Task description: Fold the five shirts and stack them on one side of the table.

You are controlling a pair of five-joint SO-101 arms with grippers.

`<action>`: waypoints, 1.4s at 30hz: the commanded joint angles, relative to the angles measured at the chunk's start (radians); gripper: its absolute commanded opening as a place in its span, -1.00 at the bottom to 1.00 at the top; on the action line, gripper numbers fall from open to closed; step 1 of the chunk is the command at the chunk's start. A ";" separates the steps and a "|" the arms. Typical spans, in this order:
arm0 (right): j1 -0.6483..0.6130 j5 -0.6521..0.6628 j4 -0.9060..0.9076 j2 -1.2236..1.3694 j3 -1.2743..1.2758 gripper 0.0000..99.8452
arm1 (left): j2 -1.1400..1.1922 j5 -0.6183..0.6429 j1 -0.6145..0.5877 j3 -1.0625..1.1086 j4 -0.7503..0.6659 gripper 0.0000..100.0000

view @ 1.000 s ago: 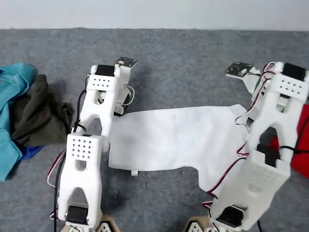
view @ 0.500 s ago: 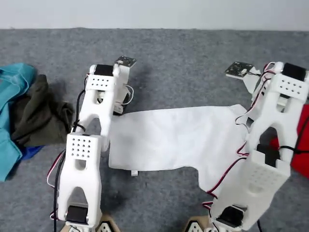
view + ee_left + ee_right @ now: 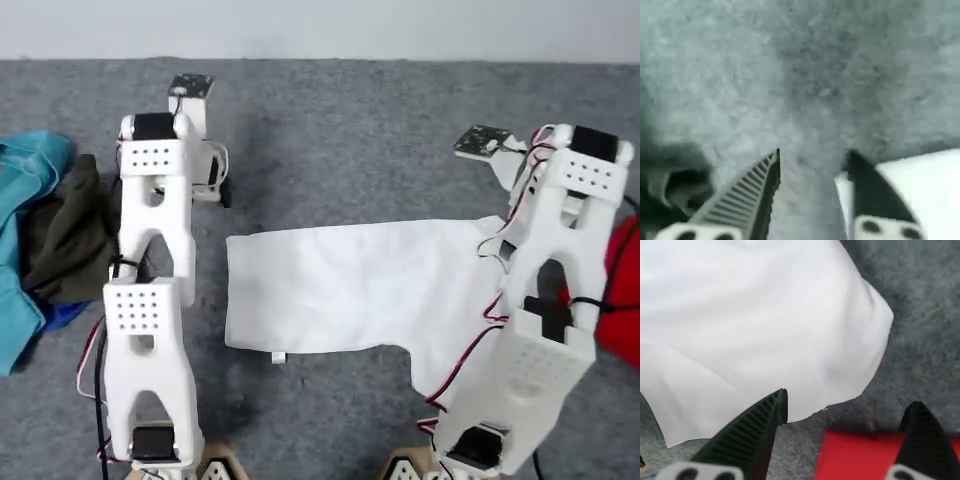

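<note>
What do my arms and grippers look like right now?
Left arm and right arm: boxy white plastic segments with grids of small holes, black motors at the joints, a small circuit board near each wrist. Red, black and white cables loop along the right arm. The left gripper and right gripper each have two dark, pointed fingers, one ribbed.

**Grey table, shirts spread and heaped**

The table has a grey, felt-like top. A white shirt lies spread flat across its middle. A red shirt lies at the right side, just beside the white one. At the left edge, a teal shirt, a dark olive shirt and a blue shirt are heaped together.
</note>
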 commanded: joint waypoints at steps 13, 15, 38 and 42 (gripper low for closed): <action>-0.015 -0.014 0.041 -0.051 0.034 -0.27 | -0.224 0.109 0.077 0.556 0.011 -0.54; -0.015 -0.014 0.041 -0.053 0.034 -0.27 | -0.164 0.109 0.081 0.501 0.015 -0.64; -0.028 -0.014 0.042 -0.059 0.055 -0.27 | -0.005 0.115 -0.052 0.124 0.032 -0.95; -0.048 -0.014 0.042 -0.059 0.109 -0.26 | -0.006 0.117 -0.044 0.124 0.032 -0.83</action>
